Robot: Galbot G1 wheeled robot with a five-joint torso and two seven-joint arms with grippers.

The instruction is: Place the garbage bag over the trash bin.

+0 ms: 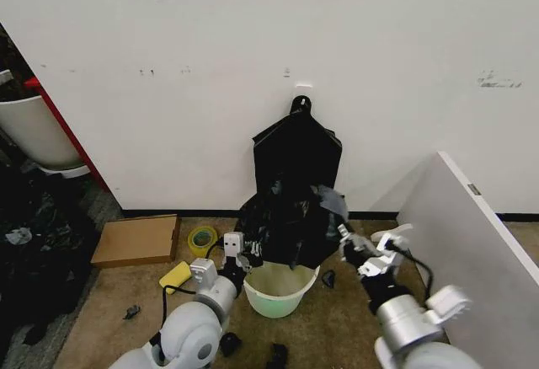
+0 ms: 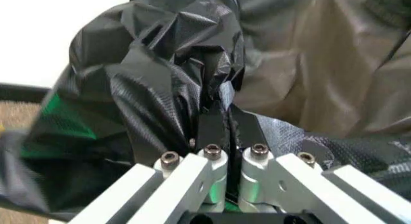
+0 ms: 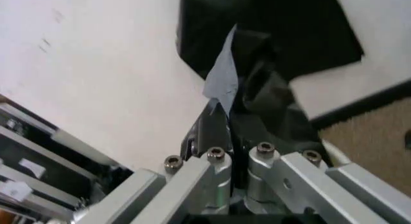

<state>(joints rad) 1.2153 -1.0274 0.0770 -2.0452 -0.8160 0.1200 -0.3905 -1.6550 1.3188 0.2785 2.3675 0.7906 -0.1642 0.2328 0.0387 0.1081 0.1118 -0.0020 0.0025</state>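
Observation:
The glossy black garbage bag (image 1: 285, 221) hangs bunched just above the white trash bin (image 1: 280, 291), which stands open on the floor by the wall. My left gripper (image 1: 250, 257) is shut on the bag's left edge, beside the bin's left rim. In the left wrist view the crinkled bag (image 2: 160, 74) is pinched in the left gripper (image 2: 224, 119). My right gripper (image 1: 345, 241) is shut on the bag's right edge, higher and to the right of the bin. The right wrist view shows a thin flap of the bag (image 3: 260, 101) caught in the right gripper (image 3: 223, 119).
A flat black bundle (image 1: 296, 146) hangs from a wall hook right behind the bag. A cardboard box (image 1: 137, 239), a yellow tape roll (image 1: 202, 239) and a yellow pad (image 1: 175, 276) lie to the left. A grey panel (image 1: 463, 234) stands on the right. Small black scraps (image 1: 276, 354) lie in front.

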